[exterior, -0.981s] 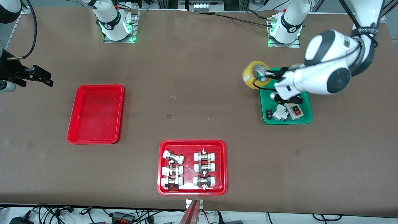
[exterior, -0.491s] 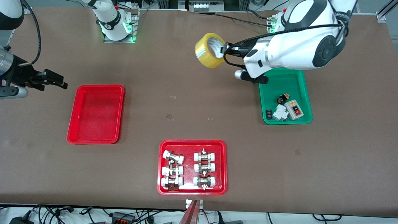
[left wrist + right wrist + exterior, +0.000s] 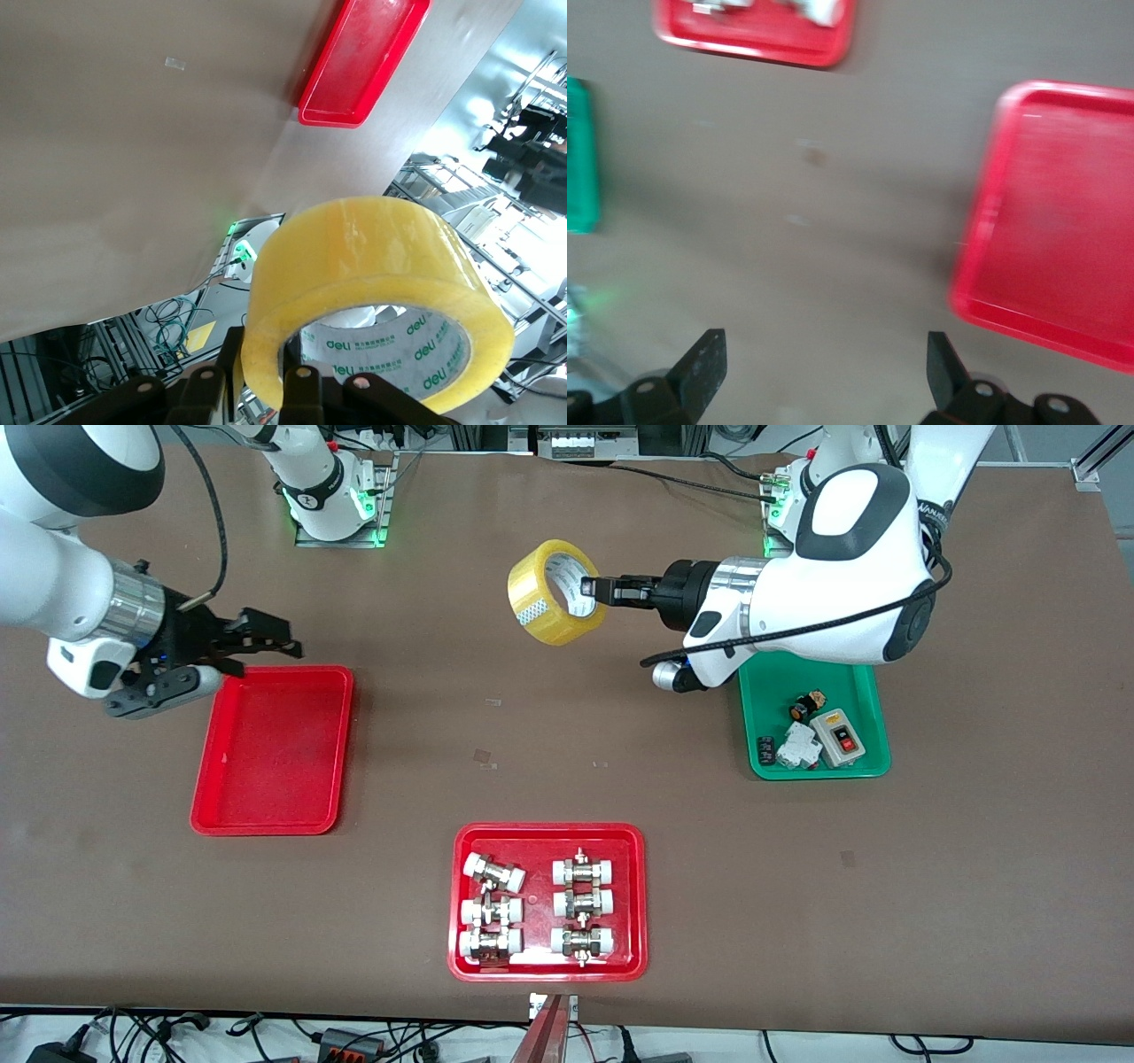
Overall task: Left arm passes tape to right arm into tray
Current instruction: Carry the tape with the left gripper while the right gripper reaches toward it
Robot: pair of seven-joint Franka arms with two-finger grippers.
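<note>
Above the brown table, near its robot-base edge, the yellowish translucent tape roll is pinched by the left gripper, while the right gripper, fingers spread, is held over the plain red shallow tray's corner.

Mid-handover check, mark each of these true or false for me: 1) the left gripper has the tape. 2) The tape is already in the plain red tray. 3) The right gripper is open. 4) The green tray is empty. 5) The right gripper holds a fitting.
1) The left gripper has the tape: true, held up over bare table.
2) False: the plain red tray holds nothing.
3) True: the right gripper has its jaws spread, at that tray's edge.
4) False: the green tray holds small electrical parts.
5) False: it holds nothing; the fittings lie in the other red tray.
</note>
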